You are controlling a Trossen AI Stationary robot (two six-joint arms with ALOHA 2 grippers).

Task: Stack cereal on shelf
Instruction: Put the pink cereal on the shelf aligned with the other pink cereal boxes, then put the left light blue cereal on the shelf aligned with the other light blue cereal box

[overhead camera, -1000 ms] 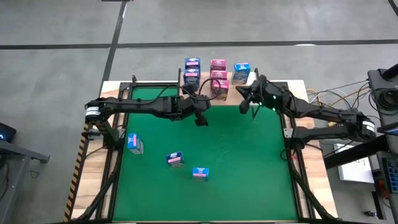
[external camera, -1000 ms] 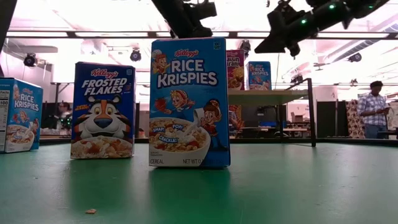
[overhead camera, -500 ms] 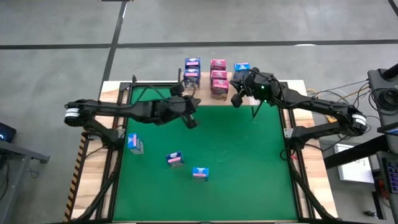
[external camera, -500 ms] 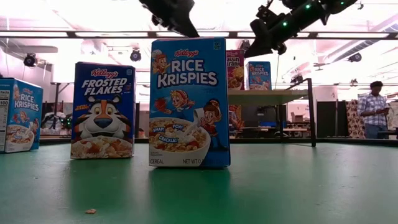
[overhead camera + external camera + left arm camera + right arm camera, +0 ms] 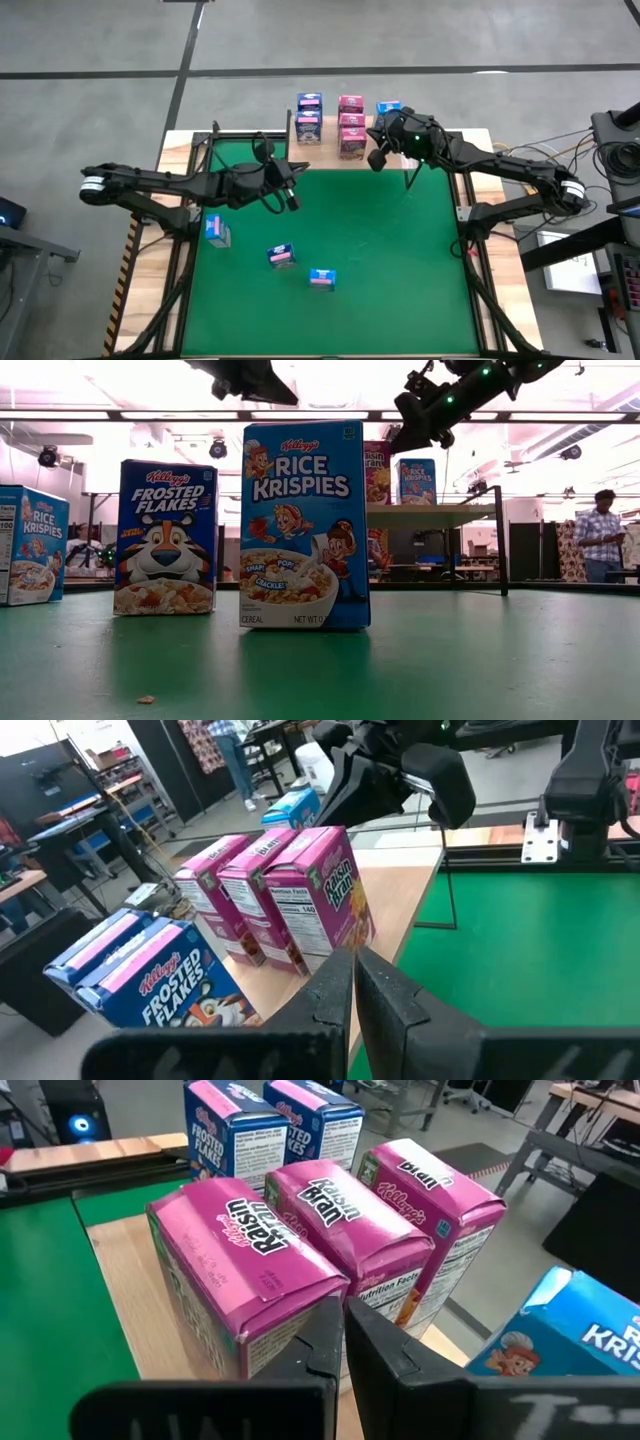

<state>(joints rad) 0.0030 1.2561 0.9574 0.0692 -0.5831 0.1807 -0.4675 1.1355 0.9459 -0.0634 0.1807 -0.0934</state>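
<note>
The shelf (image 5: 328, 135), a light-wood board, stands at the table's far edge. On it stand two dark blue cereal boxes (image 5: 308, 115), three pink ones (image 5: 350, 122) in a row, and a light blue one (image 5: 388, 108). Three more cereal boxes stand upright on the green table: a Frosted Flakes box (image 5: 216, 230), one with a pink top (image 5: 282, 256) and a Rice Krispies box (image 5: 321, 279). My left gripper (image 5: 290, 200) hovers shut over the table's far left part, holding nothing. My right gripper (image 5: 378, 158) hovers shut just before the pink boxes (image 5: 250, 1270), also holding nothing.
Black frame bars (image 5: 200, 160) run along the green table's (image 5: 390, 260) edges. A thin black shelf leg (image 5: 498, 540) stands at the far right. Cables lie past the right edge (image 5: 520, 155). A person (image 5: 600, 535) stands in the room behind. The green surface's right half is bare.
My left gripper has drawn back from the shelf toward the table's left edge, staying high above the table and shut. My right gripper has shifted a little toward the pink boxes on the shelf, then kept still. No box has moved.
</note>
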